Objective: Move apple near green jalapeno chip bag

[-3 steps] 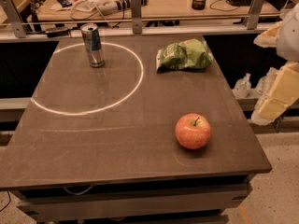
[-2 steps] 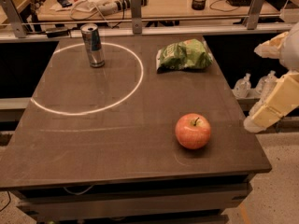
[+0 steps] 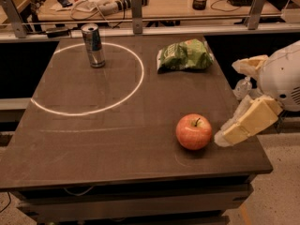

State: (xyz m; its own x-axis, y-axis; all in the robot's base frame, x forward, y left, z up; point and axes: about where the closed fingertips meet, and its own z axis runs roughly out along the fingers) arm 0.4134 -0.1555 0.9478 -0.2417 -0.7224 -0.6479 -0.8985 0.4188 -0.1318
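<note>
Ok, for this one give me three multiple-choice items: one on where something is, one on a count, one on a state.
1. Where is the gripper?
A) over the white circle
B) at the table's right edge, close beside the apple
C) at the far desk

2. How many things sit on the table?
A) two
B) three
C) five

3. What state is the apple in?
A) resting loose on the table
B) lifted in the fingers
C) on the floor

Answers:
1 B: the gripper hangs just right of the apple.
2 B: the apple, the green jalapeno chip bag and the silver can.
3 A: the apple sits on the tabletop, and the open fingers hold nothing.
</note>
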